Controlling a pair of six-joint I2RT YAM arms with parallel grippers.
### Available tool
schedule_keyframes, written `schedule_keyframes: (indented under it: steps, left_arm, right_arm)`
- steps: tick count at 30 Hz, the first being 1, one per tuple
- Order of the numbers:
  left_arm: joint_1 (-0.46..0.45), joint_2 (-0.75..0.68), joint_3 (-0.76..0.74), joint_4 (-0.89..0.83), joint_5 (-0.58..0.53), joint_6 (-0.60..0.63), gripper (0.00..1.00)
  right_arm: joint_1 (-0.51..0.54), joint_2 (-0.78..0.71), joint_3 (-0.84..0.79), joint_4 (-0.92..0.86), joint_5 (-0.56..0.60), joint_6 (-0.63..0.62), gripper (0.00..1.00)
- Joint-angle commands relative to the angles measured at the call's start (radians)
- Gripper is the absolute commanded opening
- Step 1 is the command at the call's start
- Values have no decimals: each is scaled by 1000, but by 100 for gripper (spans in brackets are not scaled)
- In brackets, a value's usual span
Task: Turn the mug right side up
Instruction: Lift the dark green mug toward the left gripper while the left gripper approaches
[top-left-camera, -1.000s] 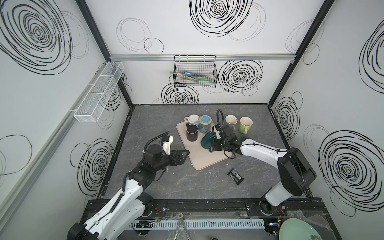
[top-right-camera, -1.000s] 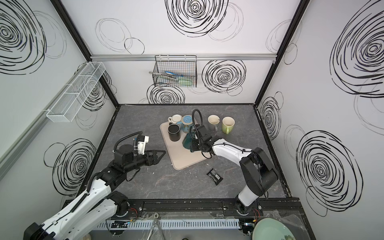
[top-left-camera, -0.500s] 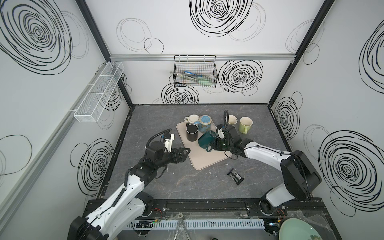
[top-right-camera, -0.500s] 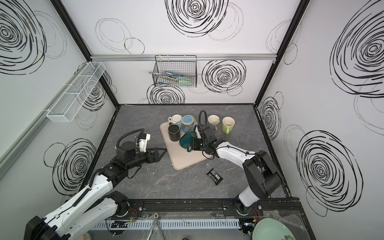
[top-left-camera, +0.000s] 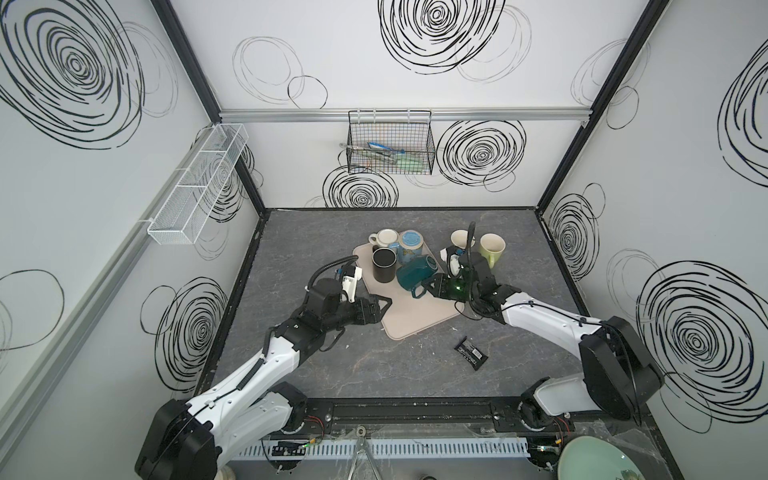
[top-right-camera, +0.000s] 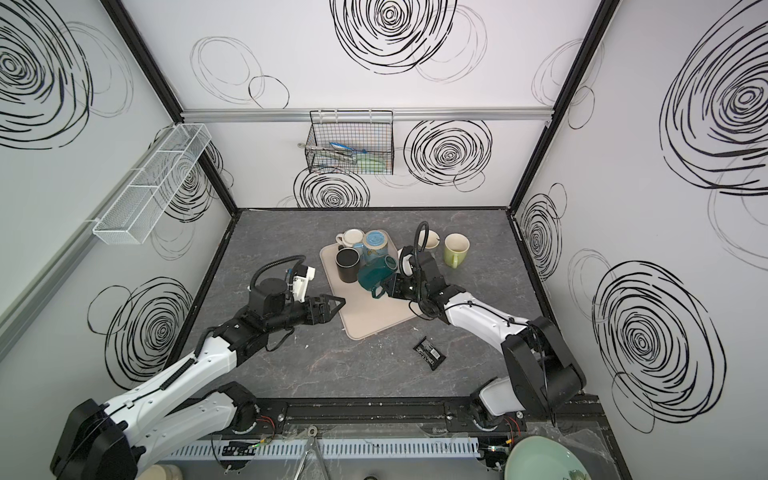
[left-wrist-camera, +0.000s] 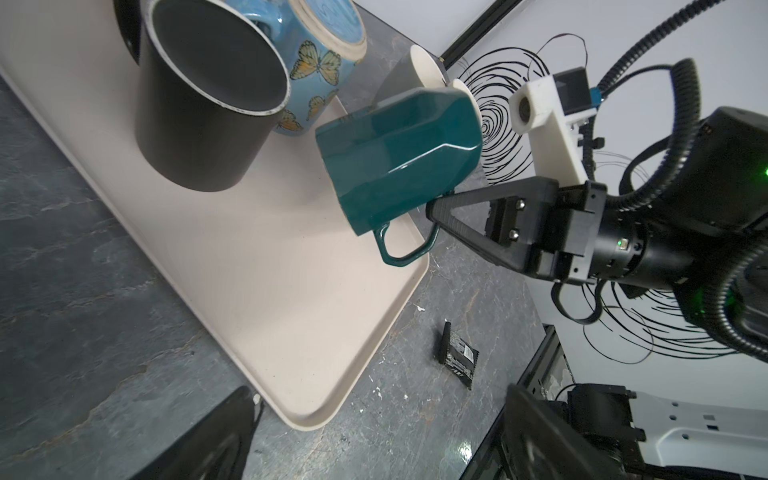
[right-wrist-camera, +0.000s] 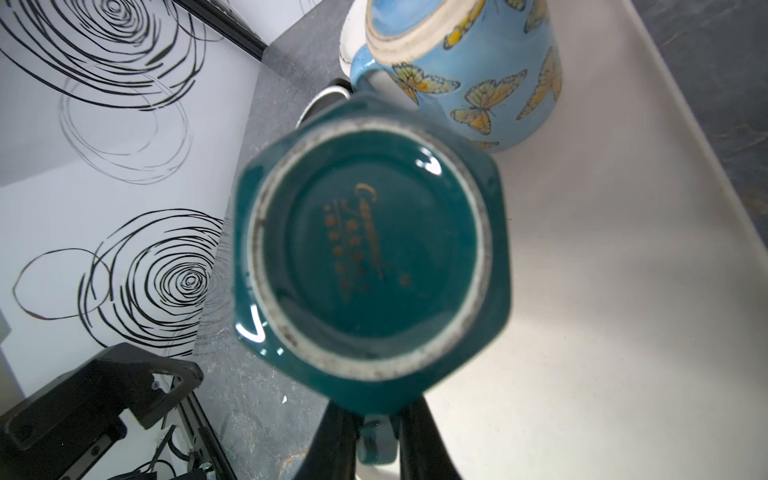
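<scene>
Grey marbled tabletop is stretching under me, white swirl-marked walls are closing it in, and a beige tray (top-left-camera: 415, 322) is sitting near the middle. I am working mid-flip: my right gripper (left-wrist-camera: 434, 208) is clamping narrow on the handle of the teal mug (top-left-camera: 415, 272). The mug is hanging on its side above the tray, seemingly clear of it, close beside the black mug (top-left-camera: 383, 264) and the butterfly mug (top-left-camera: 410, 245). Its base is facing my right wrist camera and its mouth is pointing away, toward the left. I am judging the turn about half done. The next move is calling for more wrist roll until the mouth faces up, then a gentle lowering onto a bare part of the tray without knocking the neighbours. My right arm is reaching in low from the right, forearm stretched forward. My left gripper (top-left-camera: 384, 305) is hovering wide and empty at the tray's near left edge, aimed toward the mug.
</scene>
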Motion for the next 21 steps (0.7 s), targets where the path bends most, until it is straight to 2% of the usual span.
schedule_keyframes:
  steps: [1,10,21]
  left_arm:
    - [-15,23,49,82,-12,-20,96]
    - [-52,77,77,155,14,-83,96]
    - [-74,122,122,188,22,-100,96]
  right_arm:
    - [-14,-76,-21,215,-62,52,0]
    - [-14,-181,-103,335,-75,96,0]
    - [-15,-269,-180,481,-118,154,0]
